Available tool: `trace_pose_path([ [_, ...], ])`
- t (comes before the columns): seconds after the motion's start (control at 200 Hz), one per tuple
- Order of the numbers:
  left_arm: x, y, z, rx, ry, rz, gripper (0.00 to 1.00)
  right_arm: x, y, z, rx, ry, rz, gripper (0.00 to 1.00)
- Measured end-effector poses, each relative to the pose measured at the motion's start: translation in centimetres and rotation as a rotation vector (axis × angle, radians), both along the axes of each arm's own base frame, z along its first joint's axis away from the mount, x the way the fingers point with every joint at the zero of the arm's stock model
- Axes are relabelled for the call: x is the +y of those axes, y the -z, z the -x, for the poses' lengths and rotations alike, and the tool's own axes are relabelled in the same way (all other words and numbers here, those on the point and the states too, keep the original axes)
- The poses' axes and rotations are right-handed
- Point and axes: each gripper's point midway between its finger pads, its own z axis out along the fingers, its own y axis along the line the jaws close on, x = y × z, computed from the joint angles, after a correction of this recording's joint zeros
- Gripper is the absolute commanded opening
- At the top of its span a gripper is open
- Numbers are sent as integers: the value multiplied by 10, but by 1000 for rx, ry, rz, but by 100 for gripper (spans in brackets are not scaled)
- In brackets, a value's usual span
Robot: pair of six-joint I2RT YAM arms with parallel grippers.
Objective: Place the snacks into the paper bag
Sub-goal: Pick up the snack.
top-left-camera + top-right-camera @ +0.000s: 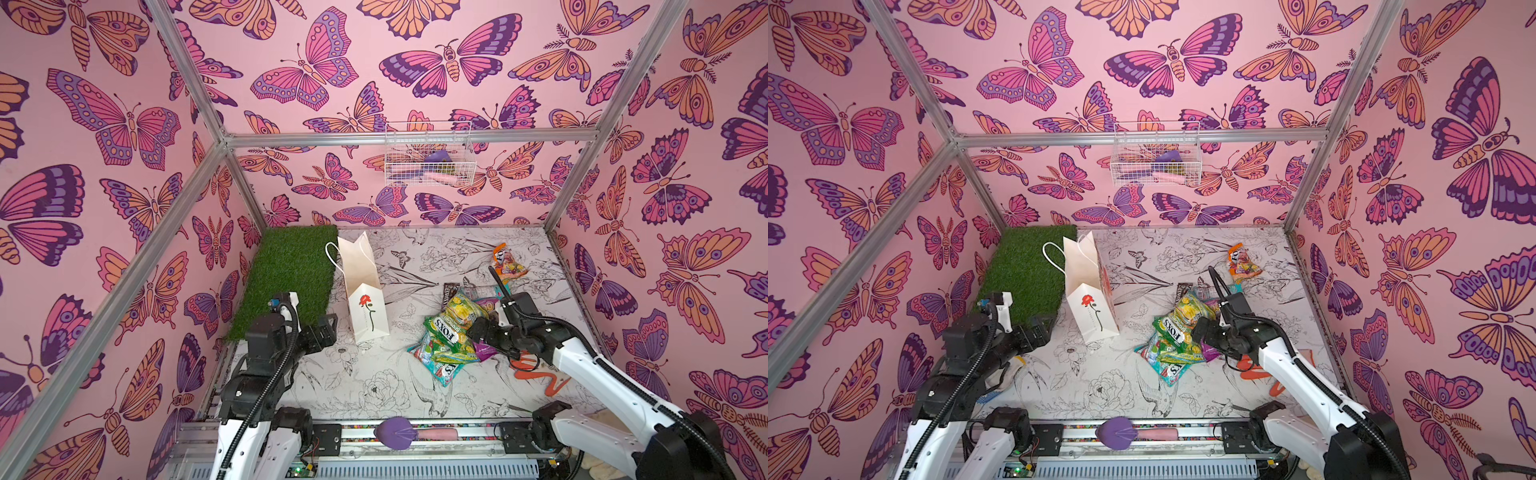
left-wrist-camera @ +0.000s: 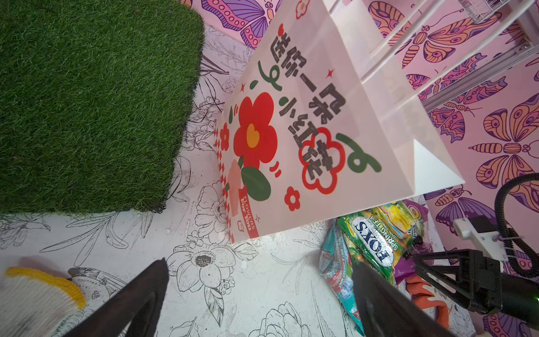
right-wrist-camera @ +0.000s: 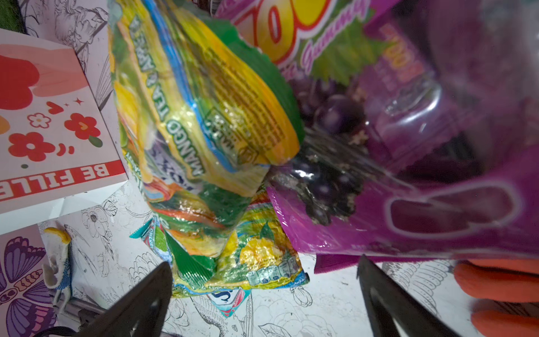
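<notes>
The white paper bag (image 1: 365,291) (image 1: 1090,291) stands upright at mid-table, a red flower on its front; its printed side shows in the left wrist view (image 2: 306,131). Several snacks (image 1: 451,332) (image 1: 1177,336) lie piled to its right: green-yellow and teal FOX'S packets (image 2: 373,239) (image 3: 198,116), a purple grape bag (image 3: 408,175) and a brown bar (image 1: 451,291). An orange packet (image 1: 505,262) lies apart at the back right. My right gripper (image 1: 482,328) (image 3: 264,262) is open at the pile's right edge, a packet corner between its fingers. My left gripper (image 1: 328,328) (image 2: 259,264) is open and empty, left of the bag.
A green turf mat (image 1: 286,274) covers the back left. A flat orange glove (image 1: 540,374) lies under the right arm and a white knitted glove (image 2: 35,297) near the left arm. A wire basket (image 1: 428,158) hangs on the back wall. A purple object (image 1: 395,432) sits on the front rail.
</notes>
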Motion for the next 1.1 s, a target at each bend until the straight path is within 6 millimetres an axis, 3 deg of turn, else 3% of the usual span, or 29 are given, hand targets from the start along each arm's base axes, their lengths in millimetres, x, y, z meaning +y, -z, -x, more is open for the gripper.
trace_pose_path([
  [0.205, 1, 0, 0, 1, -3, 0, 100, 14, -4, -6, -35, 0, -51, 99],
  [0.551, 1, 0, 0, 0, -6, 0, 100, 22, 14, -19, -33, 73, -113, 92],
  [1.097, 1, 0, 0, 0, -6, 0, 100, 29, 7, -41, -115, 148, -199, 88],
])
